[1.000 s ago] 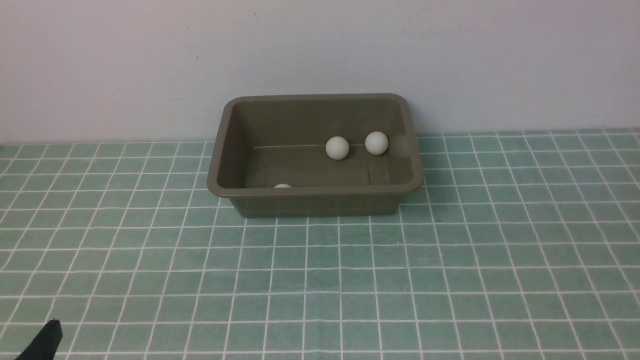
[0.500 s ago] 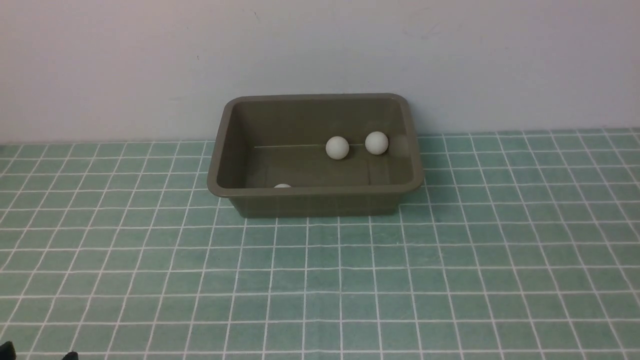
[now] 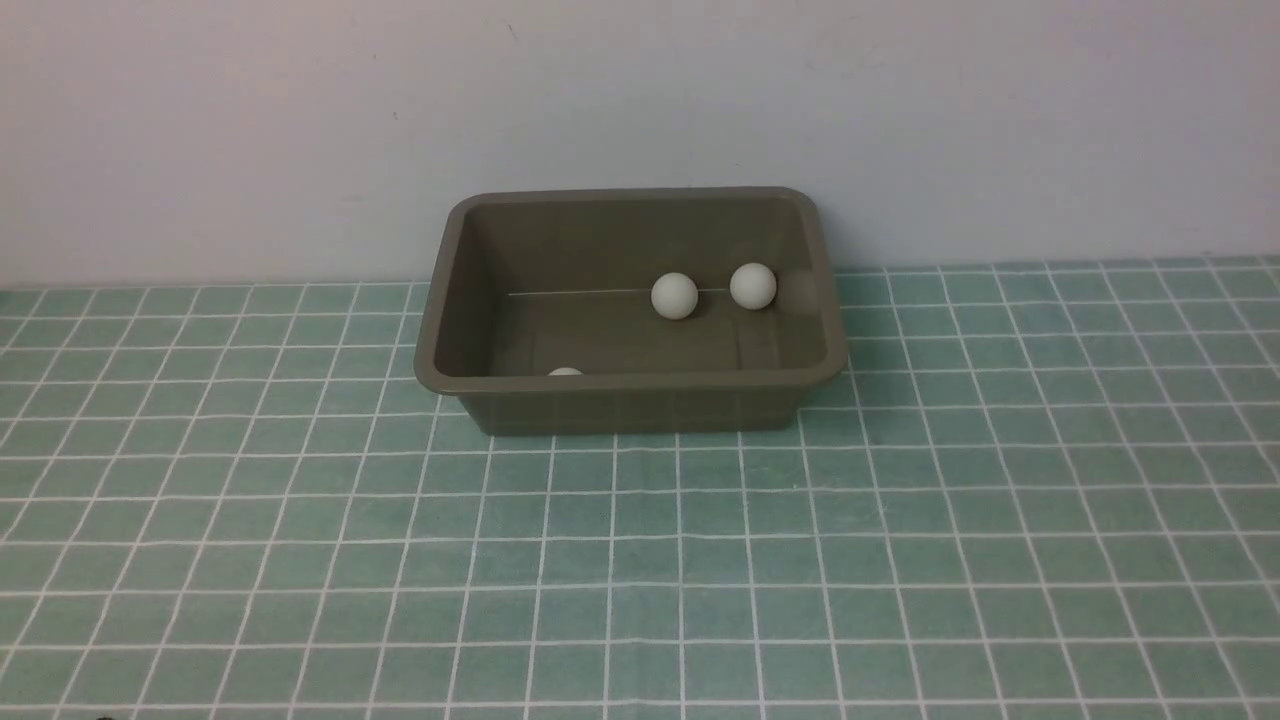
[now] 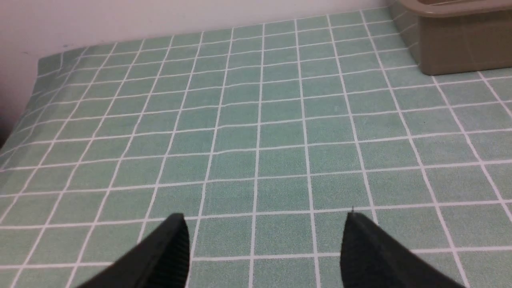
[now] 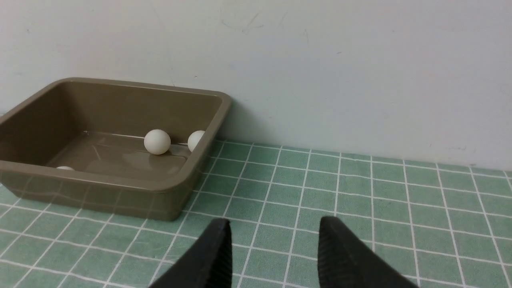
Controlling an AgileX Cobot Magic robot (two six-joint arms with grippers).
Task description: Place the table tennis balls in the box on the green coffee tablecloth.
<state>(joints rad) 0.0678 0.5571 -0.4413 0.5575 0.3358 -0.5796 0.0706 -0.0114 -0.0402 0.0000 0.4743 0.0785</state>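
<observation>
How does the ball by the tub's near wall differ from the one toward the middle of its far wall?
The near ball shows only its top over the box rim; the far ball is in full view. The near ball lies alone; the far ball has a third ball close beside it. Both are white and inside the box.

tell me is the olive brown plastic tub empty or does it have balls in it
Not empty. The olive-brown rectangular plastic tub holds three visible small white balls: two near its far wall, and one barely showing behind the near rim.
</observation>
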